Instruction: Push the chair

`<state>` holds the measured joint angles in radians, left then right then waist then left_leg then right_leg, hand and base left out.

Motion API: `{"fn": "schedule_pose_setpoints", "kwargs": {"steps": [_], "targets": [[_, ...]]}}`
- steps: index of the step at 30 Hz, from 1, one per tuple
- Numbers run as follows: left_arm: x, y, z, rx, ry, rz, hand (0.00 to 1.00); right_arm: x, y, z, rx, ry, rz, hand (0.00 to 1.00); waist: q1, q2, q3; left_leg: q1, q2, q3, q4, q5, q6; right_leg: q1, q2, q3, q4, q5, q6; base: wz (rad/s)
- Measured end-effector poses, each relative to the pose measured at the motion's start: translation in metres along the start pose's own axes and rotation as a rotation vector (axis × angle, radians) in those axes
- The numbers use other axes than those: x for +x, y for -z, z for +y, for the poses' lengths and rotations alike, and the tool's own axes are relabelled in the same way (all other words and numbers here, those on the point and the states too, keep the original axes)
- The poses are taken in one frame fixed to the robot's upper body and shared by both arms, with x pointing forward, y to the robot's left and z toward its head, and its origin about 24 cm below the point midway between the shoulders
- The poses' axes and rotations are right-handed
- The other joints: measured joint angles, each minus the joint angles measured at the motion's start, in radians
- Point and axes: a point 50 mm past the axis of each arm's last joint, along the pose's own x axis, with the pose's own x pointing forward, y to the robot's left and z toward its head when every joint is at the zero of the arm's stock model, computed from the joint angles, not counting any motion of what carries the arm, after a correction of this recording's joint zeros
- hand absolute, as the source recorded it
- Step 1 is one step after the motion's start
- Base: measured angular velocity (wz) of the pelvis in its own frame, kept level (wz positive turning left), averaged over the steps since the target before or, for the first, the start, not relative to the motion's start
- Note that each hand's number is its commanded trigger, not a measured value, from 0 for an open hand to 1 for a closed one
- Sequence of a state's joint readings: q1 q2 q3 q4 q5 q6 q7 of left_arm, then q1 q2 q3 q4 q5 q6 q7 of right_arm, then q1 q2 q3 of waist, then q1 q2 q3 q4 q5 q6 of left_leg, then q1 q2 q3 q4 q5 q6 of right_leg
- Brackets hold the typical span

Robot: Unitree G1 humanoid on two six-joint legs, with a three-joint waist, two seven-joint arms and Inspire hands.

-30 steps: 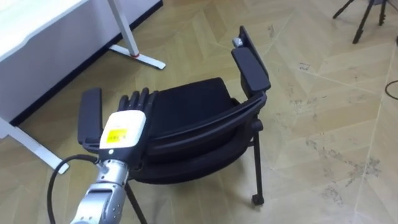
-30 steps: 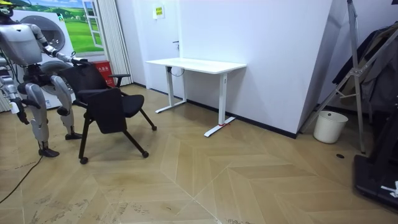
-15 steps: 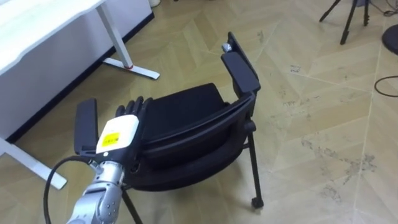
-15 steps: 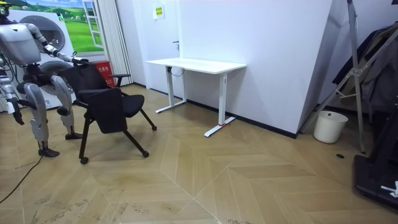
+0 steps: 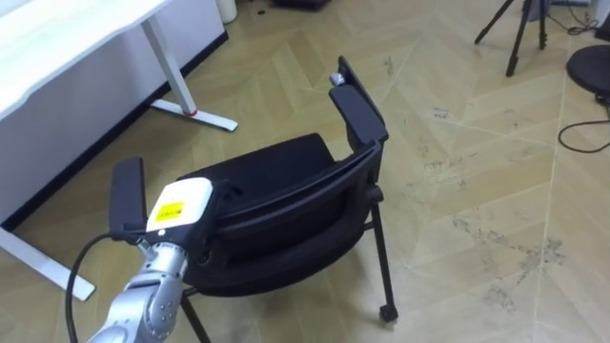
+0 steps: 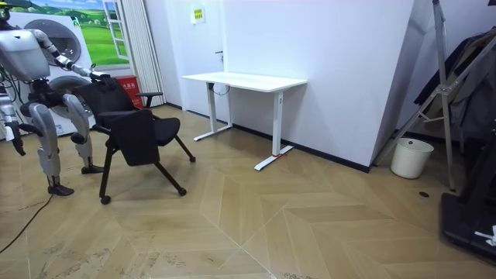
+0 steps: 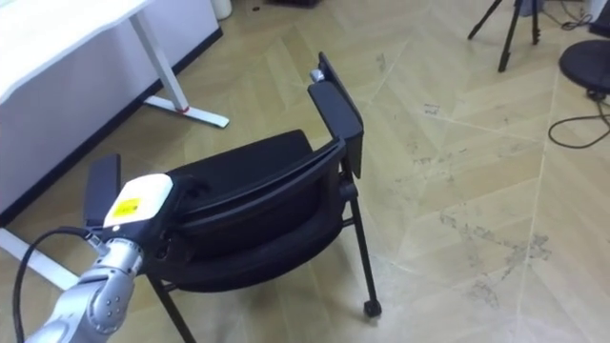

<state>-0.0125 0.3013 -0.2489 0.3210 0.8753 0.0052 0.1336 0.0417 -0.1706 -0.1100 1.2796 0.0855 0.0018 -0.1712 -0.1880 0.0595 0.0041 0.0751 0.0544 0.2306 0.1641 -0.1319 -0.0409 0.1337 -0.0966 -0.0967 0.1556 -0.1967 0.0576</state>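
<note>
White-backed left hand lies on the top edge of the black chair's backrest, though its fingers cannot be told apart from the dark frame. Right hand hangs at the robot's side. The chair stands on the wooden floor, near the white desk.

Bright, even indoor light fills the room, and it seems to fall from overhead. The pale herringbone wooden floor carries a mild sheen without hard glare. The white rectangular bench top is the brightest surface in the eye views, nearly washed out. The black padded chair reads very dark, so its seat folds lose detail, and it casts only a soft, faint shadow beneath its legs. The white casing on the left hand catches the light strongly. In the room view the plain white wall is evenly lit, with dim shade under the bench.
</note>
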Motion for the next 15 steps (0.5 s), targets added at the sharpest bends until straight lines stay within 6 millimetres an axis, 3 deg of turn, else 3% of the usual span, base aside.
{"fn": "schedule_pose_setpoints", "kwargs": {"steps": [8,12,15], "targets": [[0.000,0.001,0.002,0.026,-0.016,-0.003,1.00,0.000,-0.014,-0.014,0.059,0.162,-0.053,0.00,-0.002,-0.009,-0.0015,-0.006,0.000,0.000,0.000,0.000,0.000,-0.007,0.000,0.000,-0.001,0.002,0.000,0.00],[0.000,0.001,0.004,0.028,-0.035,-0.006,1.00,-0.004,-0.053,-0.025,0.068,0.264,-0.225,0.00,-0.003,-0.011,-0.0027,-0.012,0.000,0.001,0.001,0.000,0.000,-0.014,0.000,0.001,-0.001,0.004,0.000,0.00],[0.000,0.001,0.004,0.029,-0.035,-0.009,1.00,-0.021,-0.103,-0.033,0.031,0.366,-0.481,0.00,0.004,-0.013,-0.0033,-0.013,0.000,0.002,0.001,0.000,0.000,-0.015,0.000,0.002,0.000,0.004,0.000,0.00]]}}
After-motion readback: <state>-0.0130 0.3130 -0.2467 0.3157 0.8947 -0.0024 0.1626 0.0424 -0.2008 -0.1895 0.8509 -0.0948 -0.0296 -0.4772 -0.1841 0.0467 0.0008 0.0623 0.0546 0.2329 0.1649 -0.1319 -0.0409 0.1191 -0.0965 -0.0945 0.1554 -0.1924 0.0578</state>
